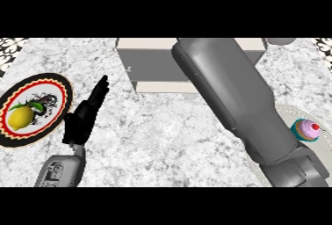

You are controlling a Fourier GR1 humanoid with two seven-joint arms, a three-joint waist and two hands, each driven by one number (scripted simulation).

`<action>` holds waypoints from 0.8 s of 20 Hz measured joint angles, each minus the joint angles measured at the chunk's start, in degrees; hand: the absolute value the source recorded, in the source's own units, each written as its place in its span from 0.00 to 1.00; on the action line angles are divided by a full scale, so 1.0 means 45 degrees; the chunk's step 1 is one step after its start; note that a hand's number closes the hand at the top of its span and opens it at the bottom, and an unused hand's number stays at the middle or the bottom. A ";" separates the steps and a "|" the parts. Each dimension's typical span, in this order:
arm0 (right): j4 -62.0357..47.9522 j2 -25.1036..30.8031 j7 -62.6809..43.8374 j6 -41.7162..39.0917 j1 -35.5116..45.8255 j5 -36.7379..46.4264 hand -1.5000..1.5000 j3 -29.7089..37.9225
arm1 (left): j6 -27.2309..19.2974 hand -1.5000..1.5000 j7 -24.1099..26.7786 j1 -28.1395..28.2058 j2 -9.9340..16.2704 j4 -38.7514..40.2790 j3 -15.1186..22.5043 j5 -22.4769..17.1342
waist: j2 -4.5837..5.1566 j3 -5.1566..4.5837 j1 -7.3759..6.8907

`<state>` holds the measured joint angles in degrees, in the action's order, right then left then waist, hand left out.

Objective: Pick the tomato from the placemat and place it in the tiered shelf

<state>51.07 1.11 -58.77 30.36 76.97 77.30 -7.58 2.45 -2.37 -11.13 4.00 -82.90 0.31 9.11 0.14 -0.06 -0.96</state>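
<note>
Overhead, most of the view's middle is taken by the right forearm (236, 105), which rises from the lower right and runs up over the tiered shelf (152, 57). Its far end meets the picture's upper limit, so the right hand cannot be seen and its state cannot be told. The shelf's right part is hidden behind that forearm; only its pale top edge, grey face and lower ledge show at left. Tomato: not visible anywhere; whether it is held or already in the shelf cannot be told. Left hand (84, 118) stands at the left, fingers straight and together, pointing up, holding nothing. Beside it on the marble surface (162, 132) lies a round placemat (62, 94), cut by the left edge, bearing a lemon (20, 117). A cupcake (307, 130) sits at the right on a pale plate (285, 112), partly covered by the forearm.
</note>
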 measured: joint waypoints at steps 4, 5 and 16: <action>-0.0100 0.0130 -0.0600 -0.0422 -0.0357 0.1149 0.00 0.0313 | -0.0118 0.50 -0.0218 0.0199 -0.0111 -0.0307 0.0057 0.0019 | -0.0056 0.0006 0.0124; -0.0056 0.0152 -0.0661 -0.0451 -0.0529 0.1330 0.00 0.0417 | -0.0071 0.50 -0.0139 0.0165 -0.0045 -0.0249 -0.0036 -0.0042 | -0.0056 0.0004 0.0151; 0.2098 -0.0153 -0.0623 -0.0152 -0.1320 0.1096 0.00 0.1230 | -0.0107 0.50 0.0007 0.0290 -0.0117 -0.0174 0.0045 0.0051 | -0.0053 0.0013 0.0131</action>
<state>60.51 0.42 -61.58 29.68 71.03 82.24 -2.05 1.97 -2.33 -9.83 3.48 -83.68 0.51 9.34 -0.10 0.00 -0.37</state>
